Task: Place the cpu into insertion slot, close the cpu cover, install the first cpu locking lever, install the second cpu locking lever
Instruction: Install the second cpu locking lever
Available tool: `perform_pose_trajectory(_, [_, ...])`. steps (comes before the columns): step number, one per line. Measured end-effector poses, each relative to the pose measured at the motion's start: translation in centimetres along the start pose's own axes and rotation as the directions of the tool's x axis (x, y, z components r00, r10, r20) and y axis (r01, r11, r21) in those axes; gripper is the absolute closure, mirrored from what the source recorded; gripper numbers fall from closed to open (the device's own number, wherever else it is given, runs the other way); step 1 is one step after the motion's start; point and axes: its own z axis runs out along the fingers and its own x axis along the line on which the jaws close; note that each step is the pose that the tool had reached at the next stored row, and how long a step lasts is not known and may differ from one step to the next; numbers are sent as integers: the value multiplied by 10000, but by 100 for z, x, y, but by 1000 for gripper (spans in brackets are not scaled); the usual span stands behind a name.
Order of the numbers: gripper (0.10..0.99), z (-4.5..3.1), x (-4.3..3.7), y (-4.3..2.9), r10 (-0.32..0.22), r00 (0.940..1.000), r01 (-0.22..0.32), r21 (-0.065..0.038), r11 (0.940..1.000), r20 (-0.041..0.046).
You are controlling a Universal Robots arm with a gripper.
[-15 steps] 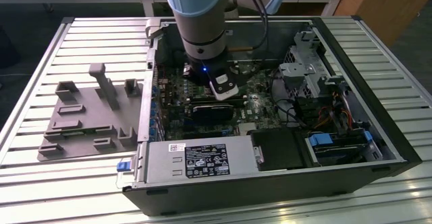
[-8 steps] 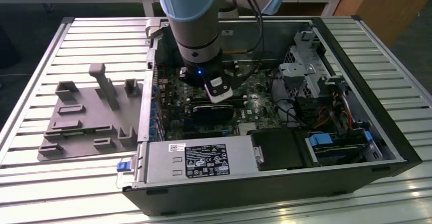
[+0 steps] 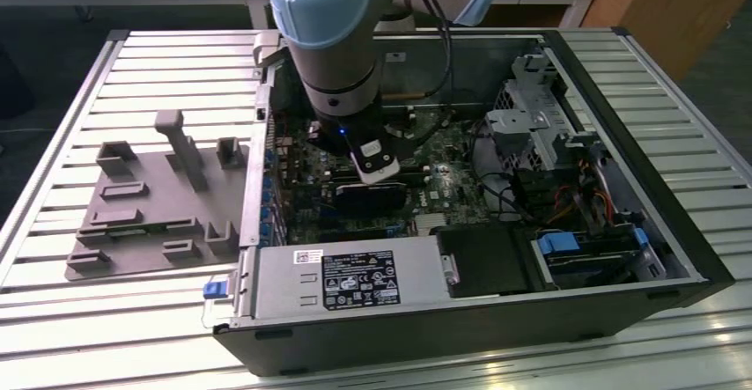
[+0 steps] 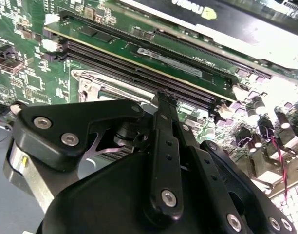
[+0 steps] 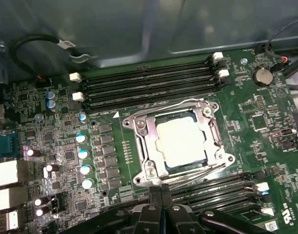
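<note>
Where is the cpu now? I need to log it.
In the first wrist view the cpu sits in the insertion slot, under the cpu cover, between two banks of memory slots.

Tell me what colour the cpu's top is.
Pale silver-grey; the cpu shows best in the first wrist view.

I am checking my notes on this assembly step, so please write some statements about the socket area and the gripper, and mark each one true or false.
1. The cpu lies in the insertion slot. True.
2. The cpu cover is standing up, open. False: the frame lies flat around the chip, which shows through its window.
3. The gripper is holding the cpu. False: in the first wrist view its fingertips are closed together at the socket's edge, with nothing between them.
4. Long memory slots run along two opposite sides of the socket. True.
5. The computer case lies on a table of slats. True.
</note>
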Motion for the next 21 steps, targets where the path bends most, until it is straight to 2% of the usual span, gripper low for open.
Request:
perform_pose_trajectory(3, [984, 7, 36, -13, 15, 10000, -16, -114, 9999, -24])
perform_pose_trajectory(8, [984, 36, 64, -46, 56, 10000, -59, -383, 9992, -80])
perform_pose_trajectory(10, [984, 53, 74, -53, 65, 9999, -69, -448, 9990, -94])
perform_pose_trajectory(16, [984, 90, 96, -52, 65, 9999, -70, -453, 9989, -96])
perform_pose_trajectory(21, [984, 111, 108, -13, 66, 9999, -70, -453, 9989, -96])
